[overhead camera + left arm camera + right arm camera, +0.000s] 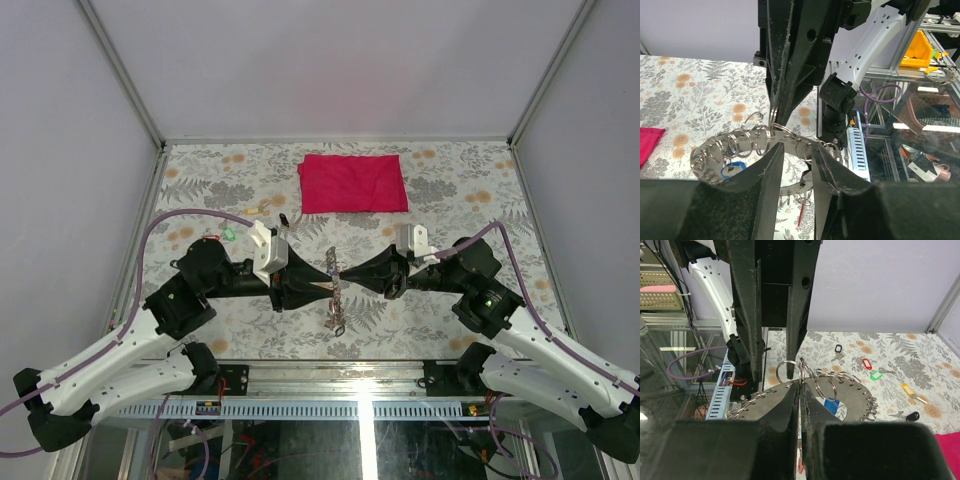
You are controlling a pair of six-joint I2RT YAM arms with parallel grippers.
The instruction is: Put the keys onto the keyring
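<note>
Right wrist: right end effector [800,385] clamped shut on keyring [855,400]; loose tagged keys [876,374] lie on tabletop [920,350].
Left wrist: left end effector [799,147] parted, straddling keyring [747,145].

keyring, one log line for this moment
keyring: held over table | right gripper: shut on keyring | left gripper: jaws parted astride rim | loose keys: red, green, yellow, black tags on table

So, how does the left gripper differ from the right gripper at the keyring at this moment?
The left gripper has its jaws apart, with a clear gap between them; the right gripper has its jaws pressed together on the edge of the keyring. In the top view the left gripper reaches in from the left and the right gripper from the right, tip to tip. Both have black fingers and meet at the same keyring.
</note>
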